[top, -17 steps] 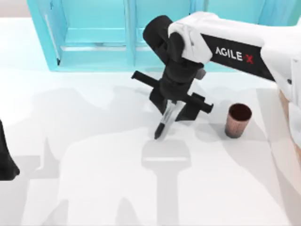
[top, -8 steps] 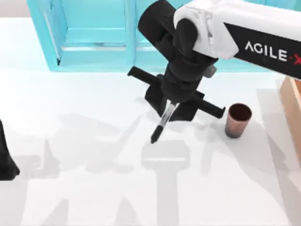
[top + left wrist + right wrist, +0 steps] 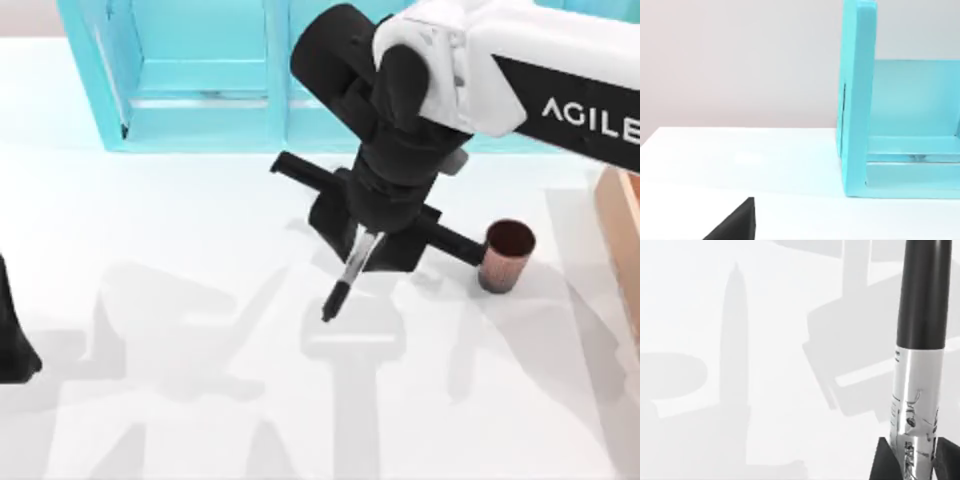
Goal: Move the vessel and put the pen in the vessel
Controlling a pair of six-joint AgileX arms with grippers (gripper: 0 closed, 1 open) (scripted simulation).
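My right gripper (image 3: 366,240) hangs above the middle of the table, shut on the pen (image 3: 345,275), a slim black marker with a grey-labelled barrel that points down and to the left, clear of the table. In the right wrist view the pen (image 3: 920,355) stands between the dark fingers (image 3: 880,462) with its black cap end away from the camera. The vessel (image 3: 503,256), a small copper-toned cup with a dark inside, stands upright on the table just right of that gripper. My left arm (image 3: 12,335) is parked at the table's left edge.
A turquoise cabinet (image 3: 210,70) spans the back of the table; its side panel (image 3: 857,95) is in the left wrist view. A tan wooden box (image 3: 622,230) sits at the right edge. The white table (image 3: 200,400) is bare in front.
The right arm has lifted with the pen in its grip and drifted slightly right; the pen's tip now hangs clear of the table. The vessel and left arm have not moved.
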